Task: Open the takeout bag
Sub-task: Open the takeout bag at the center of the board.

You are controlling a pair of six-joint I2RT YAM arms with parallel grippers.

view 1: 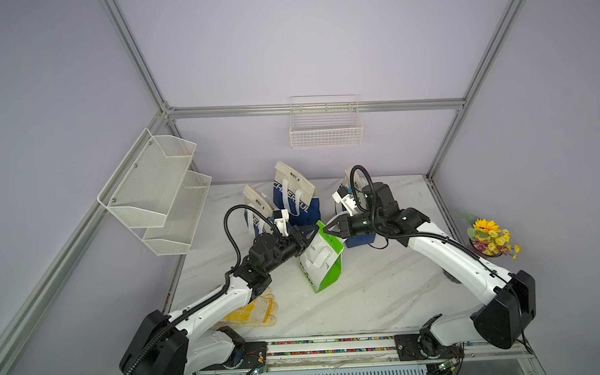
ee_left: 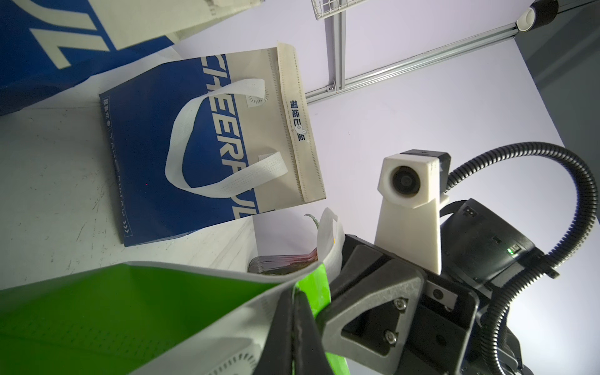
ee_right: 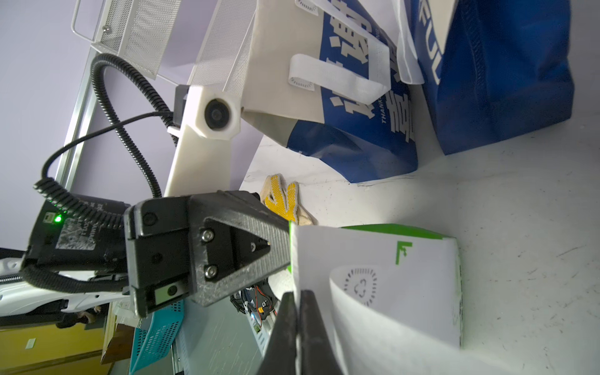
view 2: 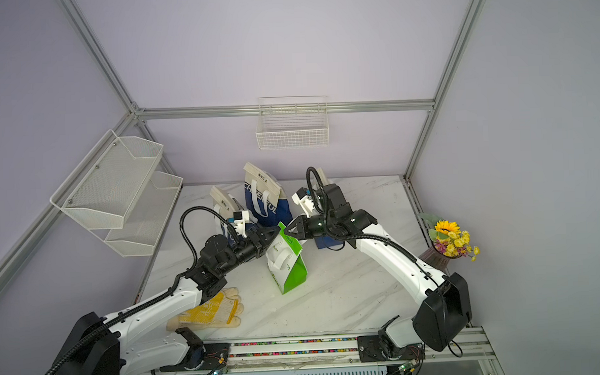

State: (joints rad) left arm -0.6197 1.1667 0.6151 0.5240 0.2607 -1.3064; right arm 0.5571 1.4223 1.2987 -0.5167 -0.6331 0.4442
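While green takeout bag (view 1: 323,263) stands at ctr of table (view 1: 381,295), left gripper (view 1: 313,233) pinches one top rim; right gripper (view 1: 325,231) appears pressed shut on opp. rim. Status: grips set, mouth barely parted. Remaining: pull rims apart.

A big blue and cream bag (view 1: 293,195) stands at the back of the white bench (view 1: 381,295). It says CHEERFUL and has white handles. A smaller bag (view 1: 254,210) like it stands just to its left. A third blue bag (view 1: 360,240) sits to its right, mostly hidden. A yellow and cream glove (view 1: 253,310) lies flat, well apart from the big bag, toward the front left. Yellow flowers (view 1: 492,238) stand far to its right. A white wire basket (view 1: 325,129) hangs on the wall above it. A white mesh shelf (view 1: 154,190) hangs up and to its left.
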